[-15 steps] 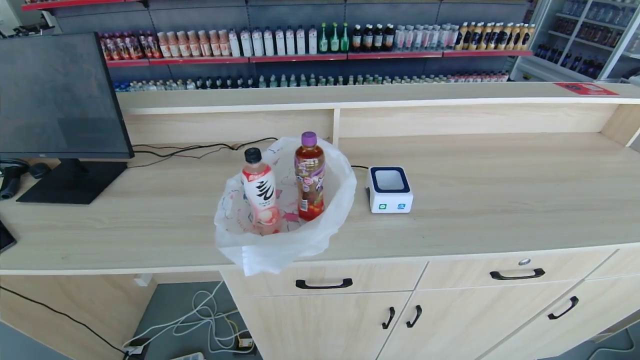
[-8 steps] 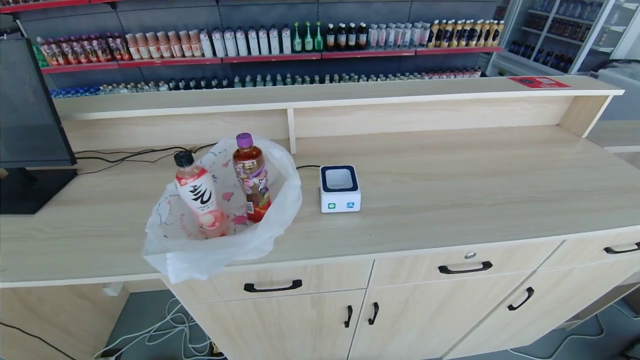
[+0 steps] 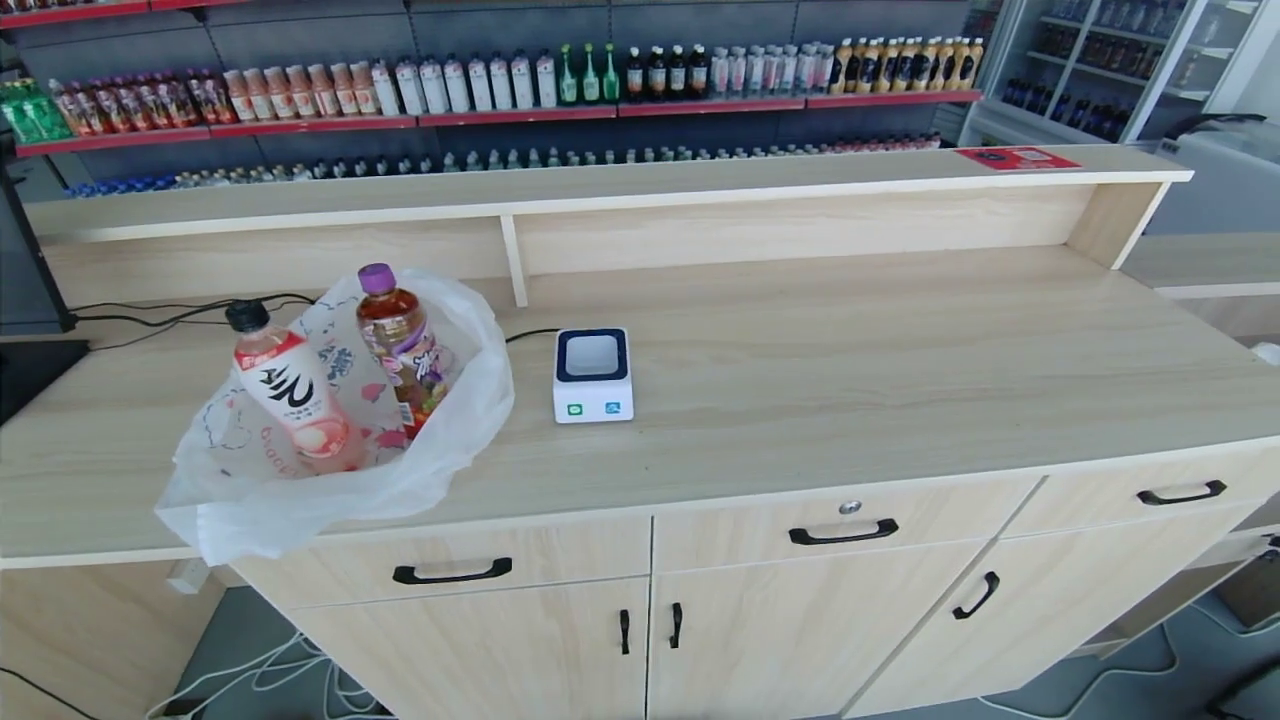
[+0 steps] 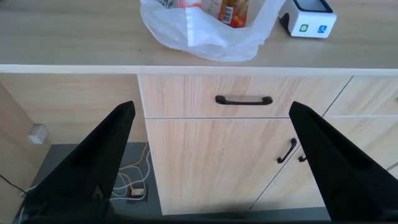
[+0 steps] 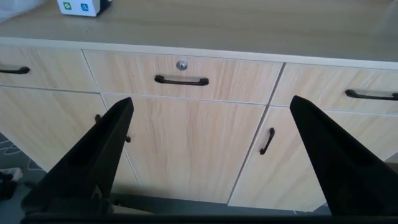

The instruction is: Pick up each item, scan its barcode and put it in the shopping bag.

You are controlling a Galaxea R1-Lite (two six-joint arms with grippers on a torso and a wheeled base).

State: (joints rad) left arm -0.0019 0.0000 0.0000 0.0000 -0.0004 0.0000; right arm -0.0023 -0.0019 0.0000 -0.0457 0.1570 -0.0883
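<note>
In the head view, a white plastic shopping bag (image 3: 478,395) sits open on the left part of a light wooden counter (image 3: 900,370), and its front fold droops over the counter's front edge. Two bottles stand inside it. A black-capped bottle (image 3: 288,395) with a white, red and pink label leans a little to the left. A purple-capped bottle (image 3: 400,345) of reddish drink stands behind it and to the right. Just beside the bag on the right is a small white scanner (image 3: 593,378) with a dark window on top, and a black cable (image 3: 528,334) runs from its back. A raised ledge (image 3: 700,185) lines the far side of the counter. Beyond it, store shelves (image 3: 520,85) hold rows of drinks.

In the left wrist view, the left gripper (image 4: 211,107) hangs in front of the cupboards below counter height. Its two black fingers (image 4: 93,168) are spread wide with nothing between them. Above it are the bag's lower folds, the bottoms of the bottles and the scanner, and a drawer handle (image 4: 244,99) lies straight ahead.

In the right wrist view, the right gripper (image 5: 211,102) also sits low before the cupboards, spread wide and holding nothing. It faces a drawer with a round lock (image 5: 181,65).
</note>
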